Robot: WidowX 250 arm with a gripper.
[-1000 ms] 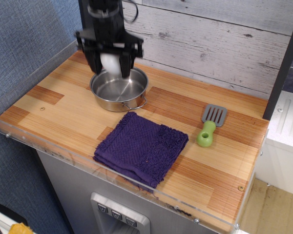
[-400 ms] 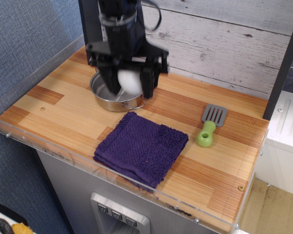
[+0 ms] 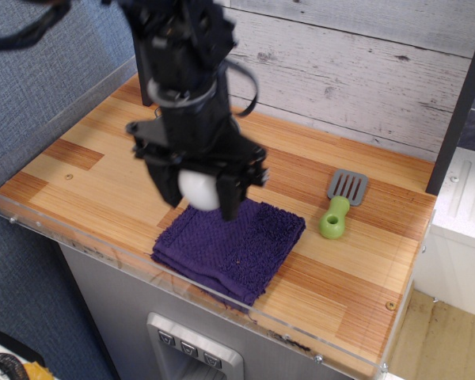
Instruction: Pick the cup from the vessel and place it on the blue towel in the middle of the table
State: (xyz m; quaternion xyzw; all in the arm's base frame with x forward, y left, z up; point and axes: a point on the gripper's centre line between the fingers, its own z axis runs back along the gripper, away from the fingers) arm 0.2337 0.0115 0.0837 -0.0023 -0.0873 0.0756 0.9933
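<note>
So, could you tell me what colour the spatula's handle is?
Bright green handle, grey blade; observation.image view.

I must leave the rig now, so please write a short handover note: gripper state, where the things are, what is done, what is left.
Gripper: shut on the cup, held above the towel's back-left part.
Vessel: hidden behind the arm in this view.
Spatula: on the table, right of the towel, not part of the job.
Done: the cup is out of the vessel and over the towel.
Left: lower the cup onto the towel, open the gripper, pull the arm away.
</note>
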